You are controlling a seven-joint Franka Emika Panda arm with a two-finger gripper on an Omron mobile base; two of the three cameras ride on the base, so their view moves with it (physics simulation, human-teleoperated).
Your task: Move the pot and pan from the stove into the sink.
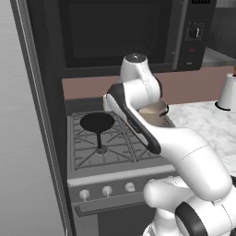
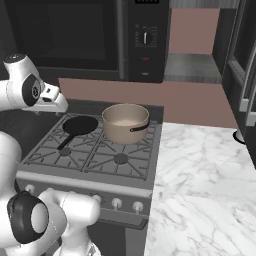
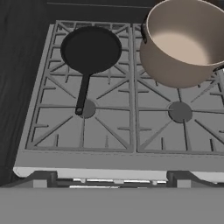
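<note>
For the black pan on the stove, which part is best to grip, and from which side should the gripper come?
Probably the long thin handle of the pan, taken from above. It lies flat over the stove grate, pointing toward the front edge, clear of the pot. Open jaws set across its width should close on it easily; the round, shallow bowl looks too wide.

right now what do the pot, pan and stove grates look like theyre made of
Pot: likely enamelled or coated metal, smooth tan matte walls, paler inside. Pan: probably coated metal, uniform matte black, thin black handle. Stove grates: look like cast iron, dull dark grey bars.
</note>
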